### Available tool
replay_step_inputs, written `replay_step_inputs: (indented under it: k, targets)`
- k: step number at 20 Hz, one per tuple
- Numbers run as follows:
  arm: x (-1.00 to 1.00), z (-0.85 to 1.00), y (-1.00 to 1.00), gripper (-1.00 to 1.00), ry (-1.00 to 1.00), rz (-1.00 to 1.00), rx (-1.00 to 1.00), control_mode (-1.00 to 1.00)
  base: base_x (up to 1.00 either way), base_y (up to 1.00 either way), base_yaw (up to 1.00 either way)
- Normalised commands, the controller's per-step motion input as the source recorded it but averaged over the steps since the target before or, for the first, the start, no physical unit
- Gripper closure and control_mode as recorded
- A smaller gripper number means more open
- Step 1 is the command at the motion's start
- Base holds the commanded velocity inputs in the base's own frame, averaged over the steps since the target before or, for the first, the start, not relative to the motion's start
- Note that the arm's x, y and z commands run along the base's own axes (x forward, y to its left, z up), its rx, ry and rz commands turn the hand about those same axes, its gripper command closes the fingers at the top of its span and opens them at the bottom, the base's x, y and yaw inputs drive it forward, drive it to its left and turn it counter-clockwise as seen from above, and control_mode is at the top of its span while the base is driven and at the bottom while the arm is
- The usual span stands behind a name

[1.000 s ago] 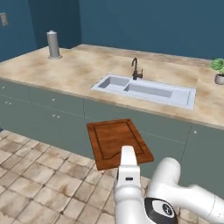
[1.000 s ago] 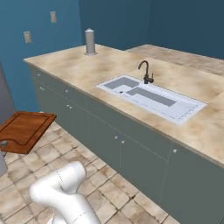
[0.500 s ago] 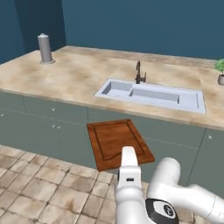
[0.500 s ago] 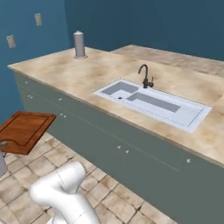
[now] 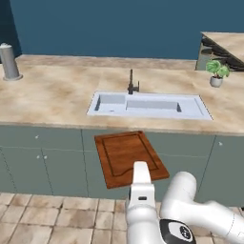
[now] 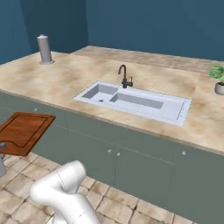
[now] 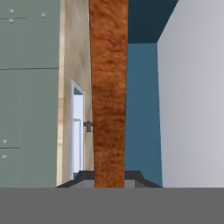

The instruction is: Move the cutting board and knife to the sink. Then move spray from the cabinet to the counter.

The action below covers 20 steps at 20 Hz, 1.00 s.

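Note:
My gripper (image 5: 138,167) is shut on the near edge of the cutting board (image 5: 125,152), a reddish-brown wooden board with a groove around its rim. I hold it level in the air in front of the counter (image 5: 57,90). In the right base view the cutting board (image 6: 24,131) hangs at the far left, above counter height. The hand view looks along the board (image 7: 109,87) edge-on, with the gripper (image 7: 109,179) clamped on it. The pale sink (image 5: 147,106) with its dark faucet (image 5: 132,83) lies straight ahead in the counter. The knife and spray are out of view.
A grey upright cylinder (image 5: 8,62) stands at the counter's left end and a small potted plant (image 5: 217,72) at its right. Grey-green lower cabinet fronts (image 5: 43,162) face me. Tiled floor (image 5: 57,219) lies between the base and the counter.
The whole picture has shifted: the base has driven and turned, so the sink now sits squarely ahead. The board stays in my gripper as before.

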Motion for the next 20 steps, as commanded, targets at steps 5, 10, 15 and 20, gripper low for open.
replay_step_inputs:
  k: [5,10,15,20]
  targets:
    - [0.0,0.0,0.0,1.0,0.0,0.0,0.0,1.0,0.47,0.47,-0.35]
    - [0.0,0.0,0.0,1.0,0.0,0.0,0.0,1.0,0.48,0.47,-0.2]
    - [0.0,0.0,0.0,1.0,0.0,0.0,0.0,1.0,0.48,0.39,-0.06]
    - [0.0,0.0,0.0,1.0,0.0,0.0,0.0,1.0,0.62,0.35,-0.11]
